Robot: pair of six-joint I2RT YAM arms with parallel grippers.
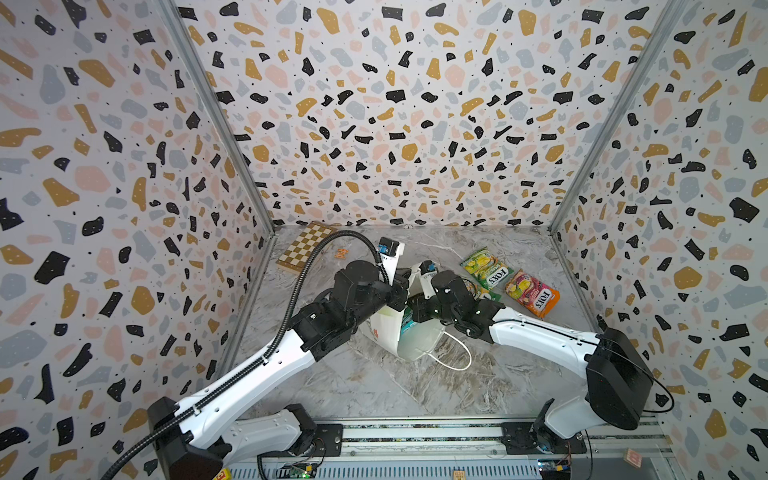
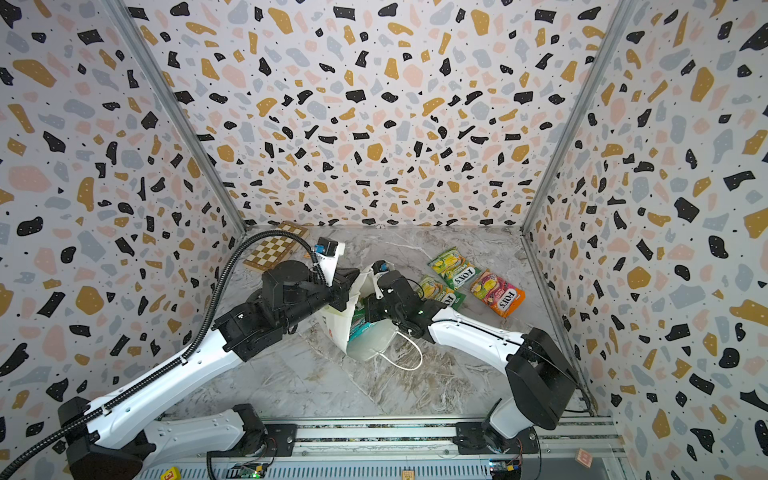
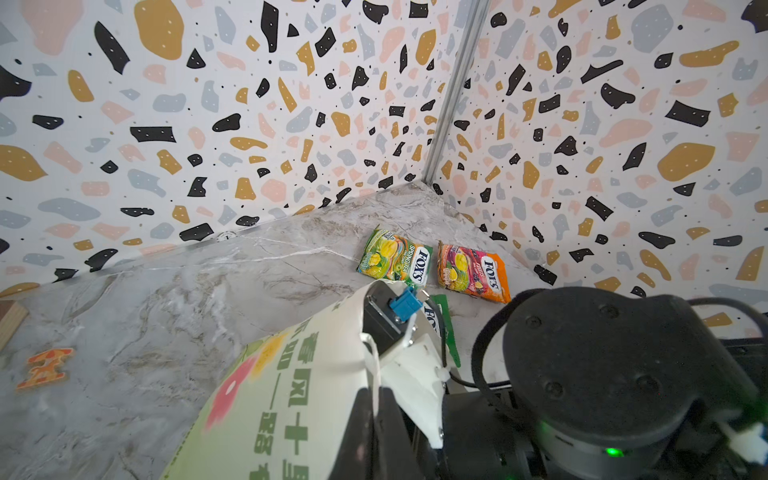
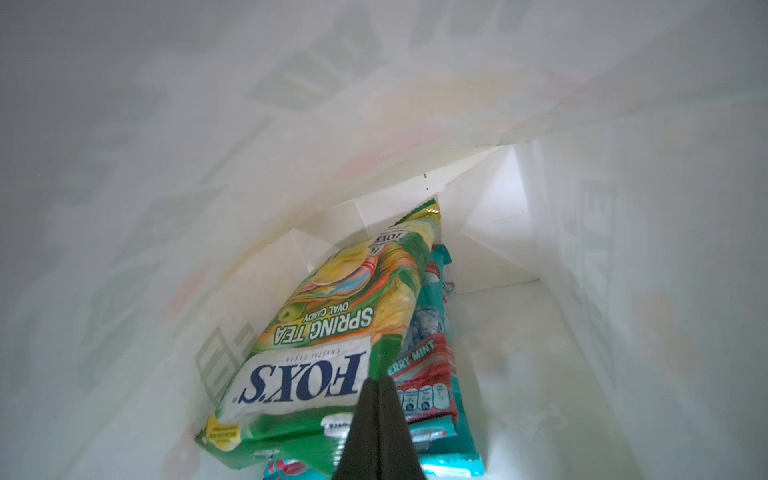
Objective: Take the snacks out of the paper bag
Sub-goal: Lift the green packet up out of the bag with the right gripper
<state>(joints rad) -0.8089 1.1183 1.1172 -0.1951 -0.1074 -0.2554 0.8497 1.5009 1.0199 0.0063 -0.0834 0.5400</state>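
**Snack Gripped Inside Bag**

The paper bag lies on its side on the desk, mouth toward the right arm. Inside, a green packet rests against teal packets. The right tool is pinched shut on the green packet's edge. The left tool clamps the bag's upper rim. Outside, a pink-orange packet and a second green packet lie nearby.
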